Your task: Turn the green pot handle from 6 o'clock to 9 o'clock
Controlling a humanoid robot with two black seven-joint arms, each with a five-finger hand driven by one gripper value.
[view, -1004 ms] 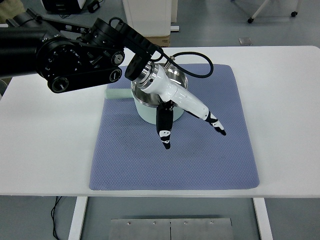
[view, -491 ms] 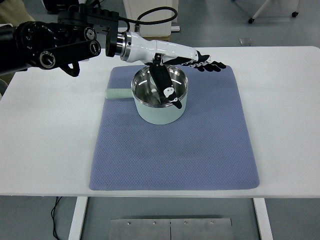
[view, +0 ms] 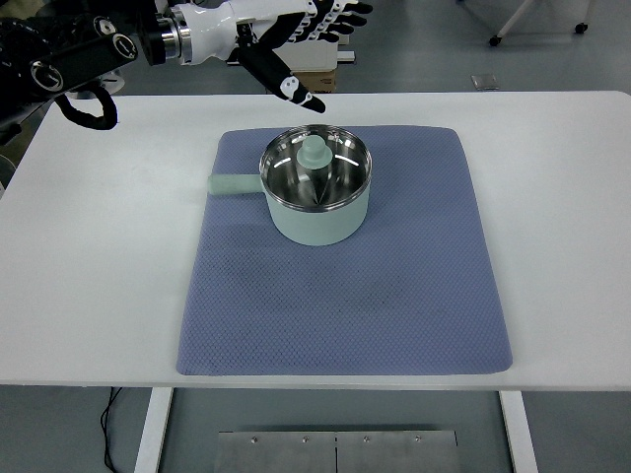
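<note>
A pale green pot (view: 316,202) with a shiny steel inside stands on the blue mat (view: 394,286), toward its far side. Its green handle (view: 233,184) sticks out to the left, lying flat over the mat's left edge. A small green knob (view: 315,150) shows near the pot's middle. My left hand (view: 296,44) hangs in the air beyond the table's far edge, well above and behind the pot, fingers spread and holding nothing. The right arm does not show.
The mat lies on a white table (view: 562,197). A white cabinet and a cardboard box (view: 314,77) stand on the floor behind the table, under my raised hand. My black left arm (view: 69,59) fills the top left corner.
My left hand has lifted off the pot and drawn back up and left, past the table's far edge. The pot stays put with its handle pointing left.
</note>
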